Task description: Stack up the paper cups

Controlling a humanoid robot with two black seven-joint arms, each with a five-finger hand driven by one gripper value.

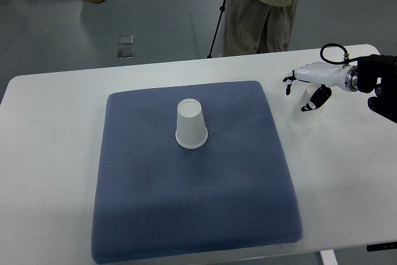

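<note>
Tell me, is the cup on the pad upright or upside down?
Upside down. The cup stands on the blue pad with its closed narrow base facing up and its wide rim down against the fabric.

White table [49, 172] on grey floor [155, 4]; tripod [218, 20] behind.

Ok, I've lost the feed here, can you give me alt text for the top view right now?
The right hand, white with dark fingers, is closed around a white paper cup standing on the white table beside the mat's right edge. A second white paper cup sits upside down near the middle of the blue textured mat. A person stands beyond the table.
</note>
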